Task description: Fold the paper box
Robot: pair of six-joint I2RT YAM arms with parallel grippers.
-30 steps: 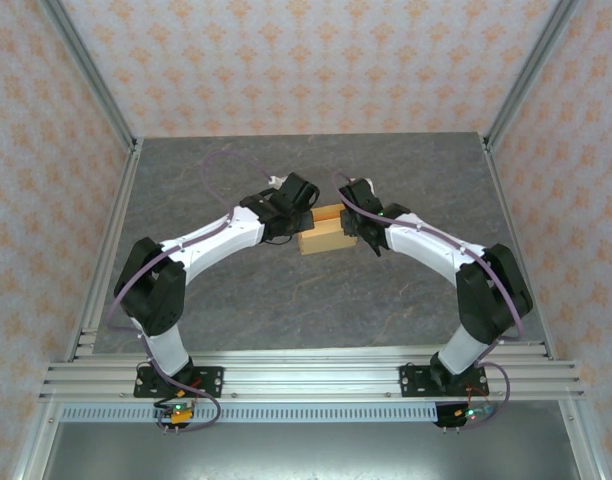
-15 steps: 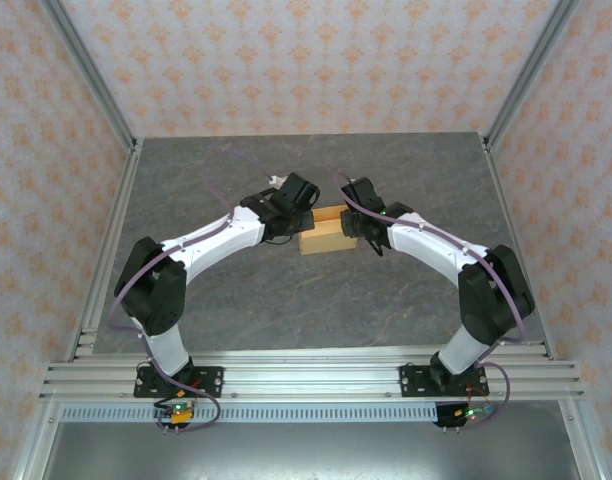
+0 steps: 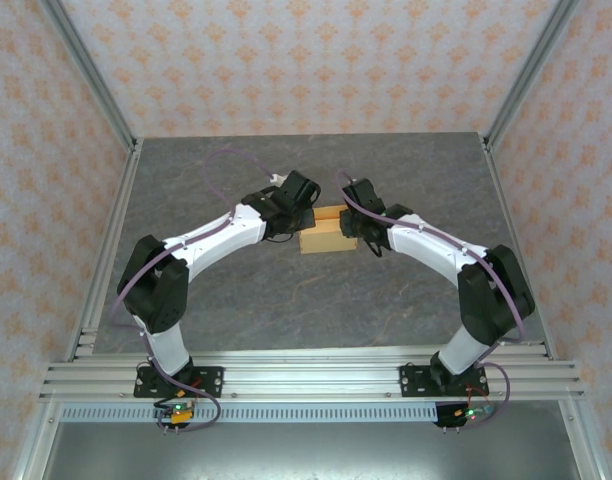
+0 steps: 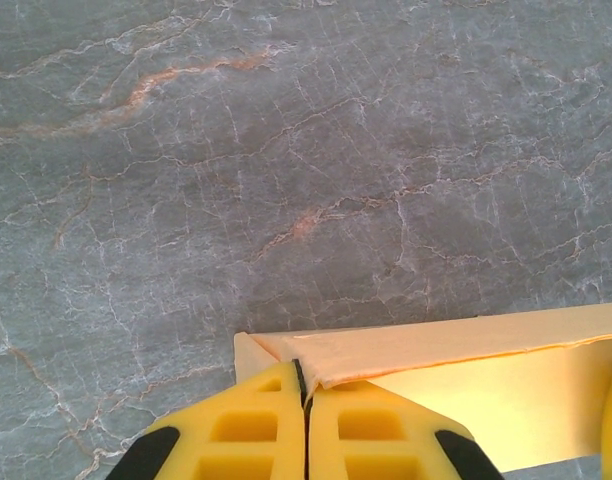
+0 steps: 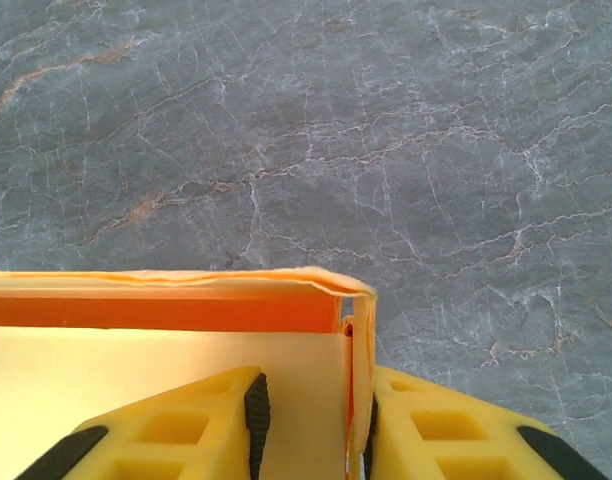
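The paper box [image 3: 321, 238] sits at the middle of the grey marbled worktop [image 3: 286, 310], between the two arms. The left hand [image 4: 306, 392] meets the box's left end. Its yellow fingers [image 4: 236, 430] are pressed together, with only a thin dark seam between them, and they seem to nip the corner of a tan flap, though the seam hides how much paper is caught. The right hand [image 5: 311, 405] straddles the box's right wall. Its fingers [image 5: 446, 430] are spread a little, the thin wall lying against the right pad and apart from the left one.
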